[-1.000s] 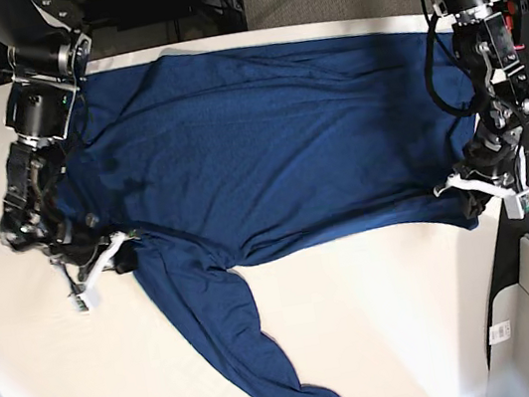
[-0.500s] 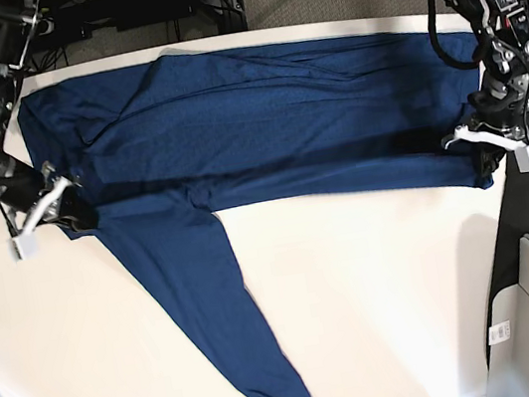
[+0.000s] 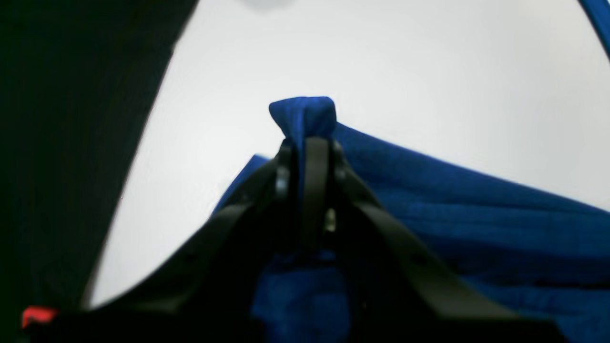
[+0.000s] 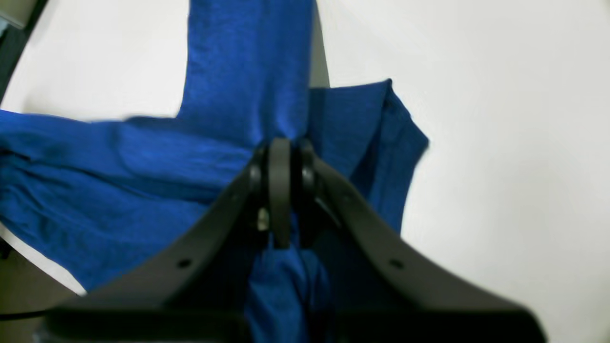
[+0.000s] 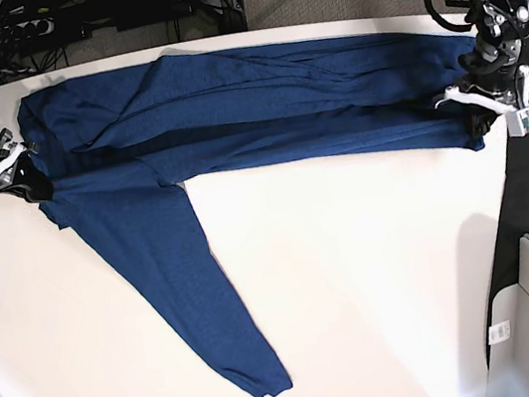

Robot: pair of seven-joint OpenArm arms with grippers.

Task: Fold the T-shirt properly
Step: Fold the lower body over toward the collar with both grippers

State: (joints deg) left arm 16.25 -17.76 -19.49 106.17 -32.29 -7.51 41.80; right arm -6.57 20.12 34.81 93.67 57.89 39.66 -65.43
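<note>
Long-sleeved shirt (image 5: 260, 108), both claws apparently pinching corners

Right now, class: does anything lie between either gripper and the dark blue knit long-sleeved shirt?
Nothing visible does. The left gripper and right gripper are both shut directly on the dark blue knit shirt.

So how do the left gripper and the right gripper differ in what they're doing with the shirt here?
The left gripper pinches the shirt at its edge by the table's black-floor side; the right gripper pinches it at the opposite end. In the wrist views, a small tuft pokes out past the left gripper's tips, while a sleeve runs on past the right one. Both are shut on cloth, with the body stretched in a band between them.
</note>
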